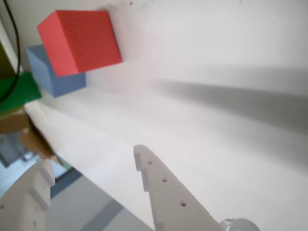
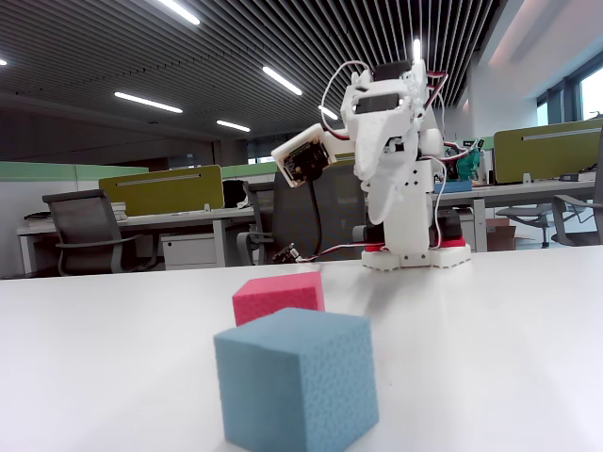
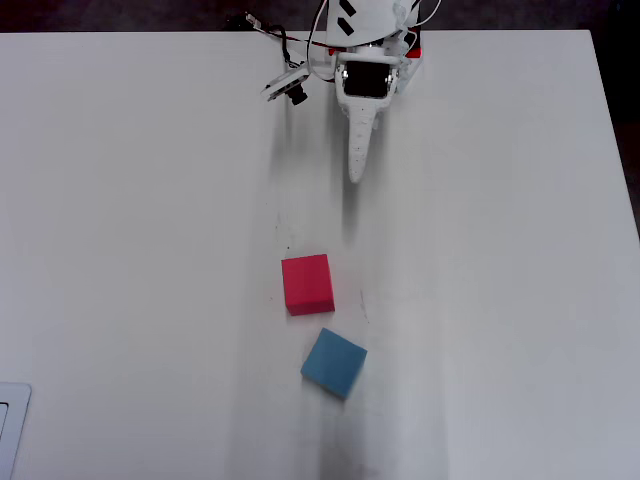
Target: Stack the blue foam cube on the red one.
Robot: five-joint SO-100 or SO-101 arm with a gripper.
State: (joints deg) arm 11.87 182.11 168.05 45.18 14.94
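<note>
The white table [image 3: 120,200] is wide and almost bare; the arm [image 3: 362,70] sits folded at its far edge in the overhead view, well apart from both cubes. The step in hand, as I judge it, is the reach toward the blue foam cube [image 3: 334,363]; nothing is grasped yet, so the task is at its beginning.

To do this step well, the arm should pass over or beside the red one [image 3: 307,284], because that cube lies between the base and the blue cube; a low, straight reach could push it. The blue cube is turned at an angle to the red one, so the wrist should rotate until the 2 fingers meet 2 flat opposite faces; foam yields, so a gentle squeeze near the middle of the cube is better than a hard one.

The gripper [image 1: 94,163] is released and holds nothing; in the wrist view its 2 white fingers stand apart with bare table between them. In that view the red cube sits far up at the left, and the blue one is partly hidden behind it, just beside it but not touching in the overhead view.
</note>
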